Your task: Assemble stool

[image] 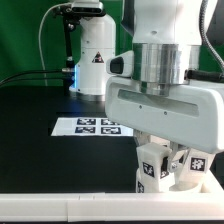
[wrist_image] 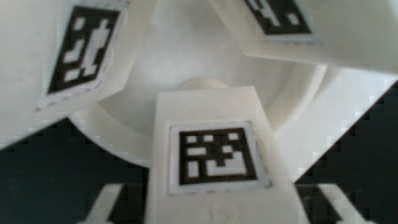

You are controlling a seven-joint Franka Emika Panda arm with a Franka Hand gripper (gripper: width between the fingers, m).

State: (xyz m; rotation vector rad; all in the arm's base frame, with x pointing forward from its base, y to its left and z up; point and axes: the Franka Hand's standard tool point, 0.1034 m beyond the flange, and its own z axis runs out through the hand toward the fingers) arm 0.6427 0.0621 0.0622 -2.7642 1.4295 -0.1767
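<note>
risk of cross-threading or jamming: leg possibly tipped off its socket axis while seated into round seat, binding or toppling the stool as a result. gripper clamped on leg, jaws part-way closed around it. stool low on the black table near the white corner rail, right of the marker board in the exterior view. long axis of held leg roughly upright, pointing away from seat; two other legs alongside.

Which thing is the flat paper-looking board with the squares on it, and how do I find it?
Start at the big black table. In the exterior view, look just to that view's left of the white robot gripper: the thin flat white marker board lies there. Unlike the chunky white tagged stool legs under the gripper, it lies flat, tags in a grid.
</note>
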